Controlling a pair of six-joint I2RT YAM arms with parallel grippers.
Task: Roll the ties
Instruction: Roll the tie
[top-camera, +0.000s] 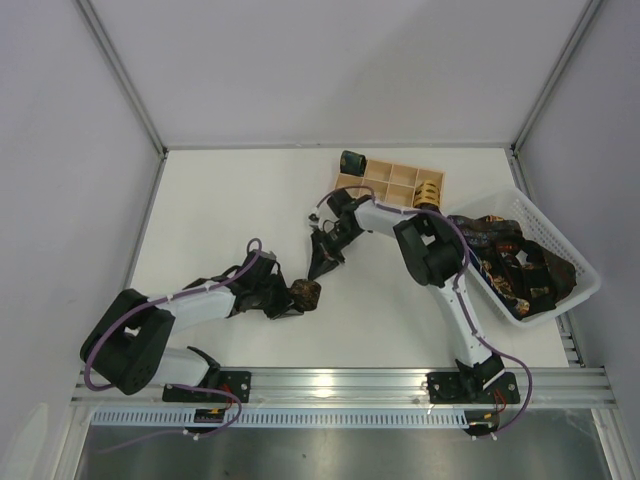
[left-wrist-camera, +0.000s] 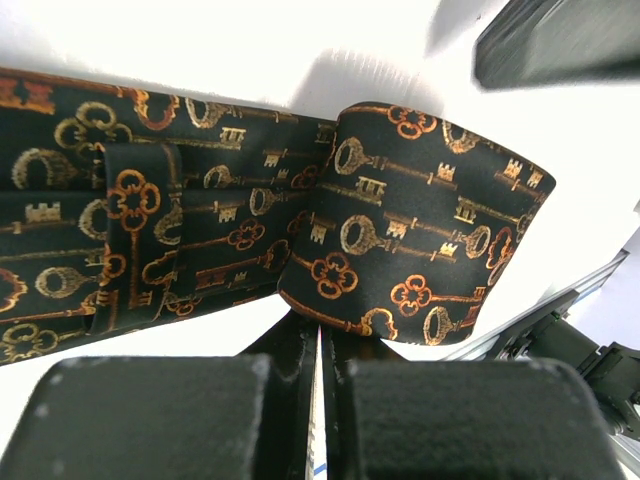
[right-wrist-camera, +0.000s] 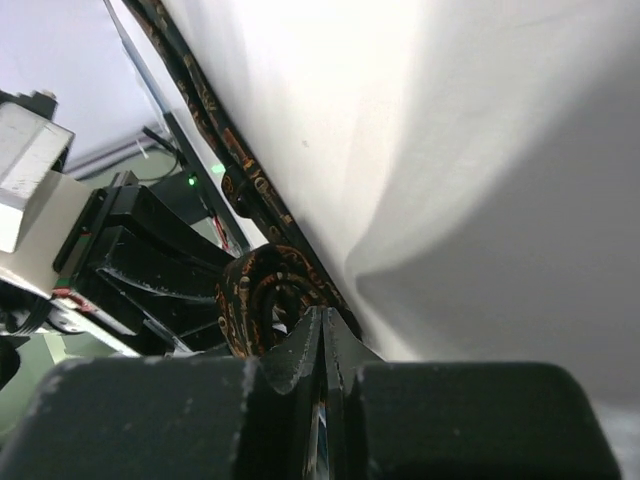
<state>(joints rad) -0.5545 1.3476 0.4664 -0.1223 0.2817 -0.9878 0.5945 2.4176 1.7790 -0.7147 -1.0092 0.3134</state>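
Unwinding is the likely failure: the black fabric necktie printed with gold and orange keys (left-wrist-camera: 420, 230) is only partly coiled, and its loose wraps could spring open if the grip slips or the flat tail drags. The coil sits near eight o'clock on the white table (top-camera: 230, 200). At its nine o'clock the left hand (top-camera: 293, 297), fingers together, appears to pinch its edge. At one o'clock the right hand (top-camera: 318, 272), also pressed closed, holds nothing I can make out.
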